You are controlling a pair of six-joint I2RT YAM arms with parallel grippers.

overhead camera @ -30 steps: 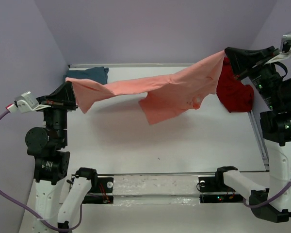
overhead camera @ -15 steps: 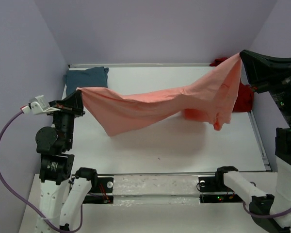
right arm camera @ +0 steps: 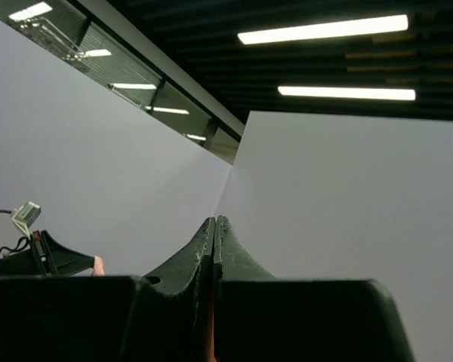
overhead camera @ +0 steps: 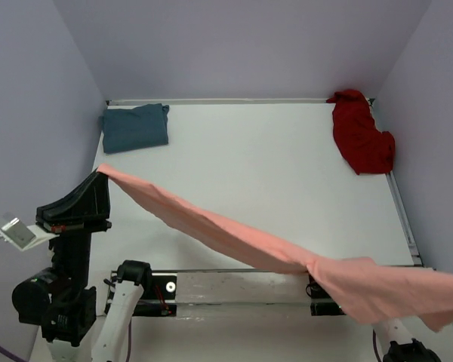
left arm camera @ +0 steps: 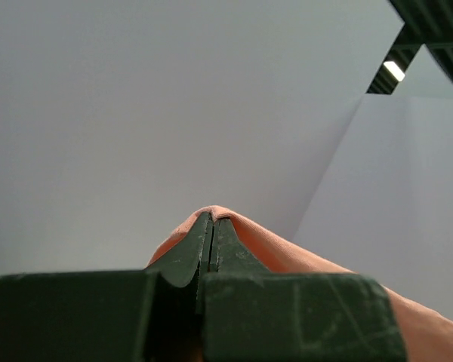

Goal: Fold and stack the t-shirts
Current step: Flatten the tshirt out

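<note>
The salmon-pink t-shirt (overhead camera: 234,240) hangs in the air as a long band, from the left side of the table down to the near right corner. My left gripper (overhead camera: 98,173) is shut on its left end. In the left wrist view the cloth (left arm camera: 287,255) wraps over the shut fingertips of that gripper (left arm camera: 213,219). My right gripper (right arm camera: 214,220) is shut, with a thin sliver of salmon cloth between its jaws. It is outside the top view, past the bunched right end (overhead camera: 396,296). The teal t-shirt (overhead camera: 134,127) lies folded at the back left. The dark red t-shirt (overhead camera: 362,140) lies crumpled at the back right.
The white table (overhead camera: 264,173) has a raised rim along the back and a metal rail (overhead camera: 234,288) along the near edge by the arm bases. Lilac walls close in the left, back and right sides. The left arm (overhead camera: 68,256) stands at the near left.
Both arms have swung the salmon shirt from over the back of the table toward the near edge. The right gripper has left the top view, which uncovers the red shirt.
</note>
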